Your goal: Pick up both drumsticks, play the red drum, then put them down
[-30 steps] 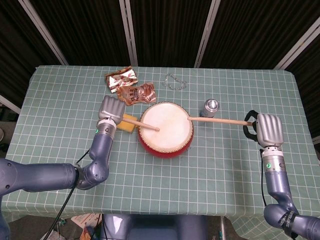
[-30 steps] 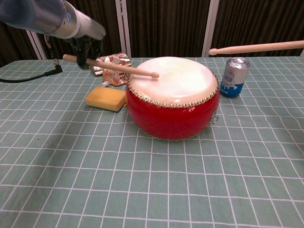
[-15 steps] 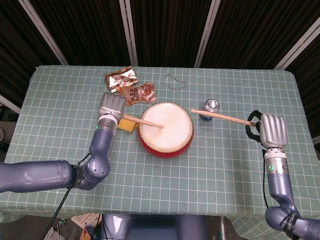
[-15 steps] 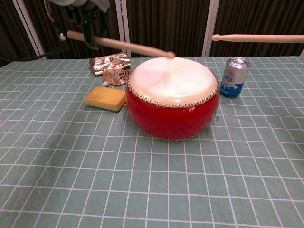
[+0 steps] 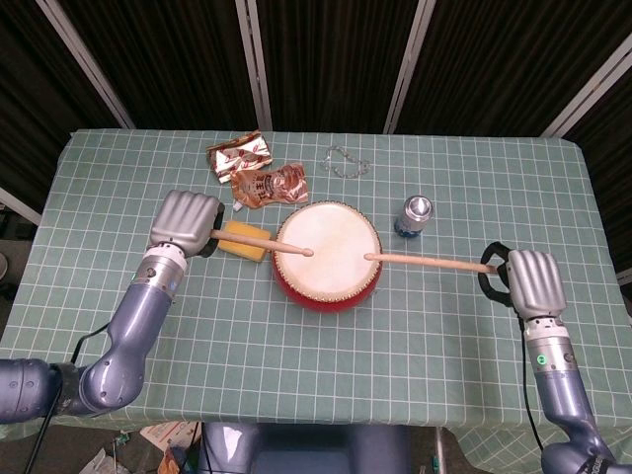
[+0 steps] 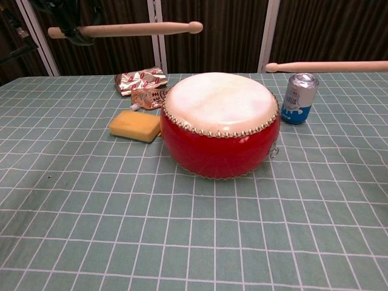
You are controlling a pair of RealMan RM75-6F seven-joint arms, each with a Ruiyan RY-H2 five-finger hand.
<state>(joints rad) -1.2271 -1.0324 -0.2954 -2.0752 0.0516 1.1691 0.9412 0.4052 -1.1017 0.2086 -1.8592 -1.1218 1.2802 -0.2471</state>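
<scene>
The red drum (image 5: 327, 254) with its white skin stands mid-table, also in the chest view (image 6: 220, 124). My left hand (image 5: 185, 223) grips a wooden drumstick (image 5: 262, 240) left of the drum. That stick (image 6: 124, 29) is raised high and level above the drum, its tip over the skin's left part. My right hand (image 5: 532, 281) holds the other drumstick (image 5: 430, 263) right of the drum. In the chest view this stick (image 6: 327, 66) hangs level above the can, its tip near the drum's right rim. Only a dark bit of the left hand (image 6: 71, 33) shows there.
A yellow sponge (image 5: 243, 240) lies just left of the drum. Two foil snack packets (image 5: 259, 170) and a thin chain (image 5: 344, 161) lie behind it. A blue drink can (image 5: 415, 215) stands at the drum's right rear. Green checked cloth (image 5: 415, 326) covers the table.
My left hand has pulled back to the left and lifted its stick from the drum skin to high and level. The right hand and its stick have swung slightly nearer.
</scene>
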